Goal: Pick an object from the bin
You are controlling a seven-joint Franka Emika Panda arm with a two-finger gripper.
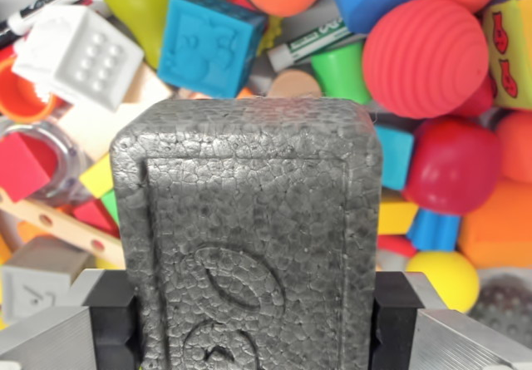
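Grey beaded-foam block (249,237), embossed with rounded relief shapes, held clamped between black pads (112,324) of gripper (253,324), raised above bin clutter. Below: ribbed red ball (426,57), blue embossed cube (209,44), white dotted cube (79,54), marker (316,41), lettering unreadable.

Claw (253,320) clamped on foam block (249,229)

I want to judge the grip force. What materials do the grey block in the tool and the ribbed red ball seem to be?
Grey block: looks like expanded foam, matte; its surface shows fused beads. Ribbed red ball: probably soft foam or rubber, matte, with fine concentric ridges and no shine.
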